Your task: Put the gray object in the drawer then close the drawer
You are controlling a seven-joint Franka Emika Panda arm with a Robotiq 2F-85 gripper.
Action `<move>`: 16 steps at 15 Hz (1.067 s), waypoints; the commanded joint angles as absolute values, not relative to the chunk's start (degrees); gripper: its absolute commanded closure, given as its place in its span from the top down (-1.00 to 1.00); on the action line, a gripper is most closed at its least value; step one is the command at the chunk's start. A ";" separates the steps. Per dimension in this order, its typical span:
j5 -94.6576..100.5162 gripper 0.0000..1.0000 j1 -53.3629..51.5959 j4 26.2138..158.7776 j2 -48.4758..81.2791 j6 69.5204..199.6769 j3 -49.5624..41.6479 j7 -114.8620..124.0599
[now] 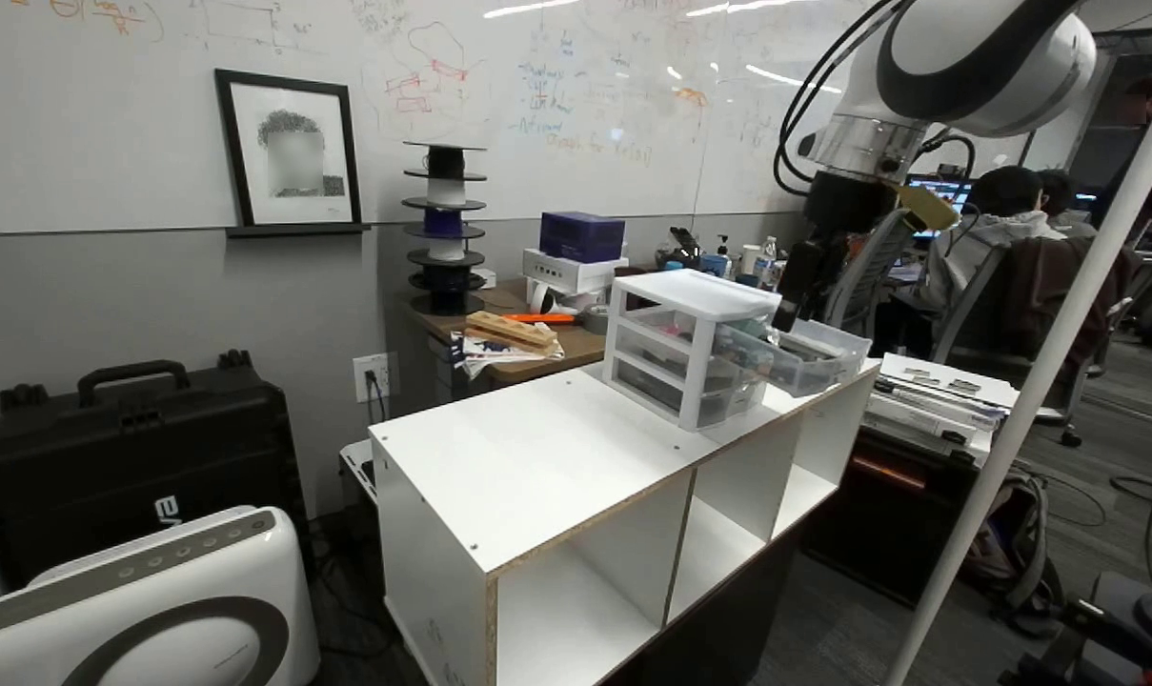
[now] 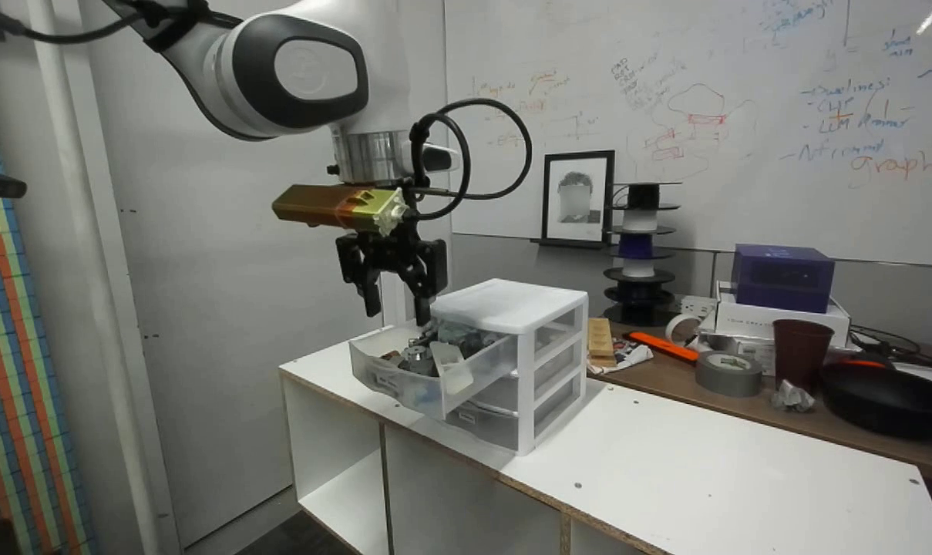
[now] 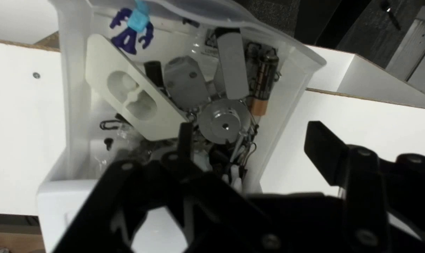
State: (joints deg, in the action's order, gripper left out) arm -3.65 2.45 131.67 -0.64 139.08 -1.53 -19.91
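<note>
The translucent top drawer of the small white drawer unit is pulled out; it also shows in an exterior view. Inside it, in the wrist view, lie several gray things: a rounded gray block, a gray bar and a round silver metal piece. I cannot tell which is the task's gray object. My gripper points down above the open drawer, near the unit's top. In the wrist view its fingers are wide apart with nothing between them; one is over the drawer, one beyond its side wall.
The drawer also holds a cream block, a purple and blue figure and a battery. The unit stands on a white cubby shelf. A brown desk with tape, a cup and a pan adjoins it. A pole stands nearby.
</note>
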 commanded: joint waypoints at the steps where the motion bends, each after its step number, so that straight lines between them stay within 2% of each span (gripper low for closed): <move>1: -3.23 1.00 0.93 129.19 -1.97 137.91 -0.51 -18.56; 11: -2.81 1.00 0.13 133.02 -13.74 135.68 -0.51 -10.73; 16: -2.83 1.00 1.00 135.99 -19.13 129.65 -2.25 -9.02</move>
